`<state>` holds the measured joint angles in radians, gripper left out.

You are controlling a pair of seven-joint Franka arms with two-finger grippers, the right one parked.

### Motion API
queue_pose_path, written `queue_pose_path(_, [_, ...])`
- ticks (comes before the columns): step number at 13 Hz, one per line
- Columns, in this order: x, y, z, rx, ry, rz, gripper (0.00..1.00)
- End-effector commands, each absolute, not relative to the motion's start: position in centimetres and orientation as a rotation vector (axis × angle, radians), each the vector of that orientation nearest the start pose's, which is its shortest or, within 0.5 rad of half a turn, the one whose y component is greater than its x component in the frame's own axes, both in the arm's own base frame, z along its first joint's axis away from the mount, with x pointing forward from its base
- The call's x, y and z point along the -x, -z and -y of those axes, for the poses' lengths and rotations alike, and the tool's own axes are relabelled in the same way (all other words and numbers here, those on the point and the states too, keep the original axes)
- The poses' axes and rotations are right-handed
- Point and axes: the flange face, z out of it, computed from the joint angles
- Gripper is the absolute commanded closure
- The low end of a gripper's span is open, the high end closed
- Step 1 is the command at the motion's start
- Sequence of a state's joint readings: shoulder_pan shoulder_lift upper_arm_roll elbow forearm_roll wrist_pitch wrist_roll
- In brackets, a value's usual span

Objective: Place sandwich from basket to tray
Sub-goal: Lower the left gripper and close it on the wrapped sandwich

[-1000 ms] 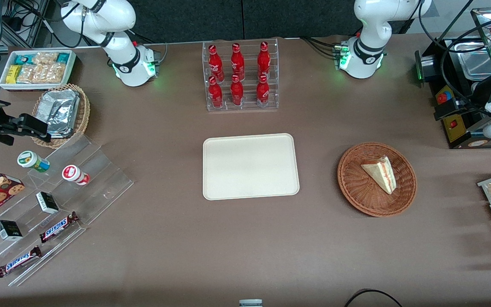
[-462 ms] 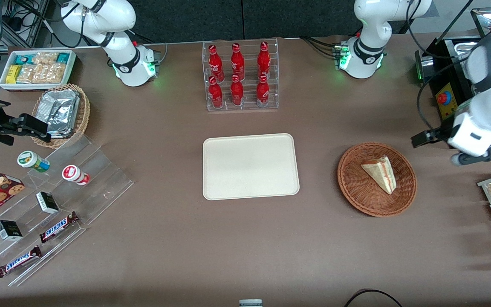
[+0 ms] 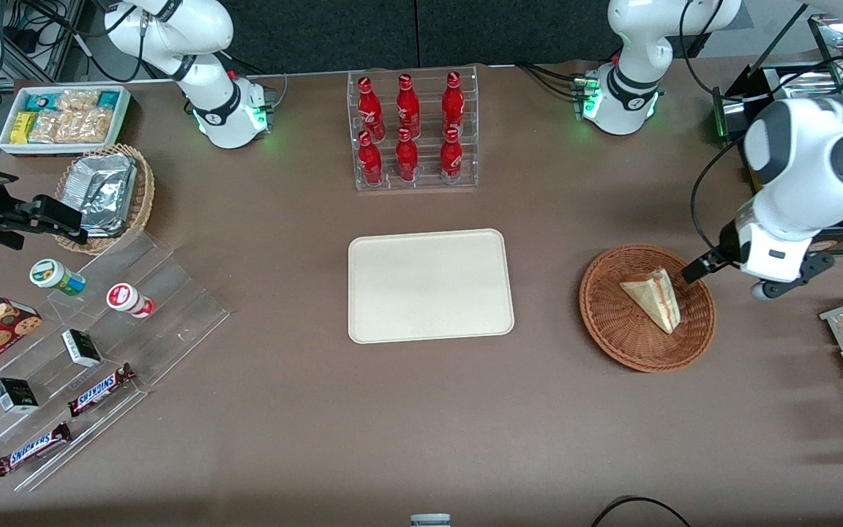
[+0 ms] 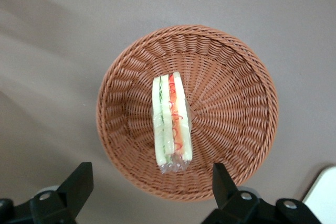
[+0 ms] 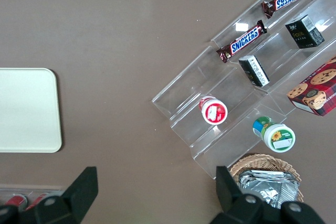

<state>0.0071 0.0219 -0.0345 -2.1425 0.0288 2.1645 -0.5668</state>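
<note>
Brown table [image 3: 538,410], tray [image 3: 430,286], basket [image 3: 612,322]

Robot lab mocked up as snack shop — bottle rack [image 3: 413,132], tiered candy display [image 3: 92,351]

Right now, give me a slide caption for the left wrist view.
Open gripper poised above the sandwich lying in the wicker basket.

basket [image 4: 231,103]: woven reddish-brown wicker, ribbed and rough, below the open jaws
sandwich [image 4: 171,121]: soft pale bread in glossy clear film, lying in the basket
gripper [image 4: 148,190]: matt black plastic fingers [image 4: 79,184], held above the basket
tray [image 3: 429,285]: smooth matt cream plastic
table [image 3: 421,424]: matt brown covering
</note>
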Motion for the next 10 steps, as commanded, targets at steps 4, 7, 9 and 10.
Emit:
queue_pose_path(4, [-53.3, -36.2, 2.1, 2.956, 0.038, 1.033, 0.00])
queue_pose_path(7, [-53.3, -33.7, 2.7, 2.954, -0.011, 1.014, 0.00])
queue_pose_path(9, [-53.4, -32.6, 2.9, 2.963, -0.059, 1.049, 0.00])
queue_pose_path(10, [-53.3, -32.3, 3.4, 2.969, -0.068, 1.026, 0.00])
